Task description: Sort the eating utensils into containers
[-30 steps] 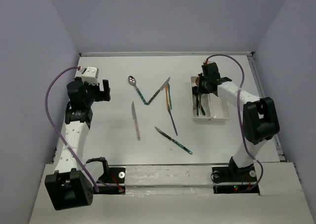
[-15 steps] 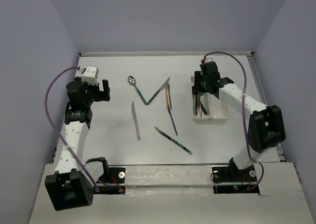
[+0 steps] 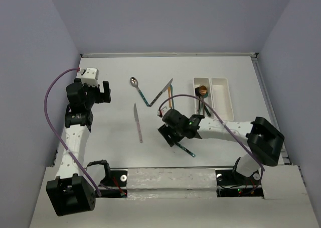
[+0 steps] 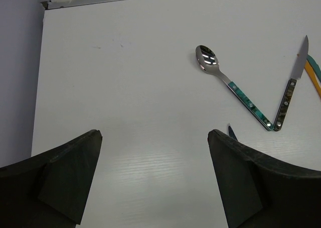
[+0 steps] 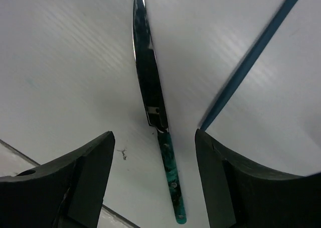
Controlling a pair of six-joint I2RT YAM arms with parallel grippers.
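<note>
The containers are two white trays side by side; the left tray [image 3: 196, 103] holds several utensils with a copper spoon [image 3: 202, 90] on top, and the right tray [image 3: 221, 98] looks bare. My right gripper [image 3: 169, 133] [image 5: 153, 137] hangs open low over a teal-handled knife [image 3: 184, 148] [image 5: 168, 173], one finger on each side, not touching it. A blue handle [image 5: 251, 62] lies just beyond. Far left, my left gripper [image 3: 103, 92] [image 4: 154, 135] is open and holds nothing. Ahead of it lie a teal-handled spoon [image 4: 235, 90] [image 3: 139, 90] and a dark-handled knife [image 4: 288, 95] [image 3: 161, 92].
A pink-handled knife [image 3: 137, 122] lies mid-left on the table. Thin orange and teal utensils [image 3: 171, 98] lie beside the dark-handled knife. The table's near edge [image 5: 30, 162] runs close behind my right gripper. Grey walls close in the back and both sides.
My right arm has swung from over the left tray down to the table's middle, above the teal-handled knife, and its jaws have opened. The left arm has barely moved.
</note>
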